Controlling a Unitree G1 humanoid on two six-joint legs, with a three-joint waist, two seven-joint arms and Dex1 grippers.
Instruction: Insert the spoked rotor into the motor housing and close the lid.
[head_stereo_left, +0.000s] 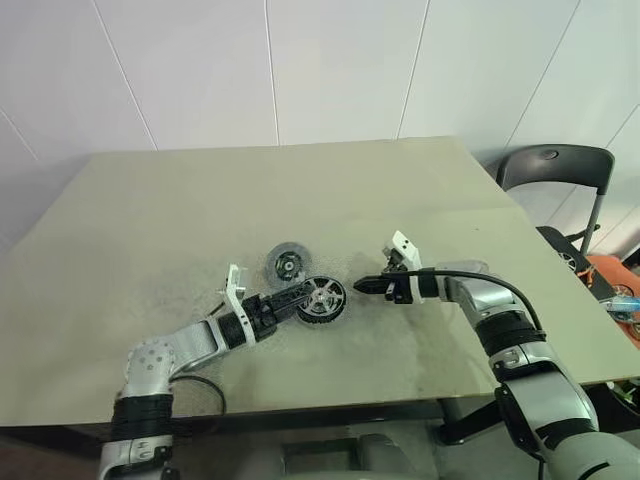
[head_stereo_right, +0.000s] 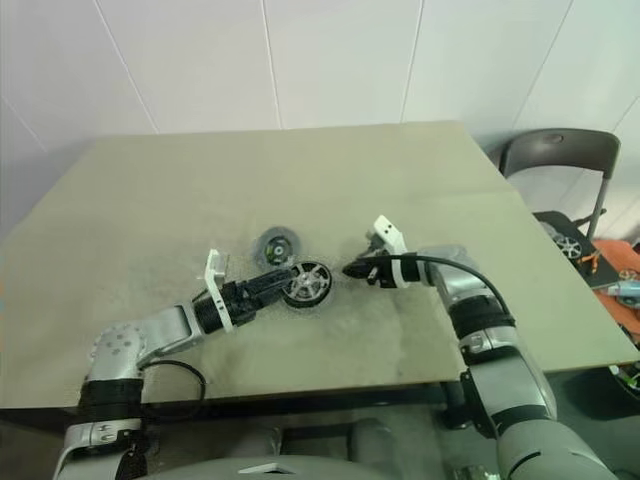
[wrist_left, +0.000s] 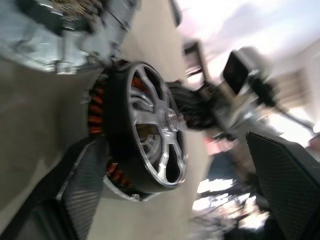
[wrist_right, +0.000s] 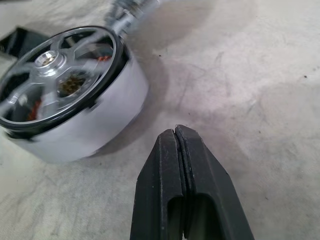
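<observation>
Table (head_stereo_left: 420, 190) mid-area | spoked rotor (head_stereo_left: 322, 297) between pincers, edges far

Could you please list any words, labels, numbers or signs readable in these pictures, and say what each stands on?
None can be read.
The silver-spoked, dark-rimmed rotor, seated in a light-grey casing: no marking visible.
The small grey disc with a black centre: too small to tell.
</observation>
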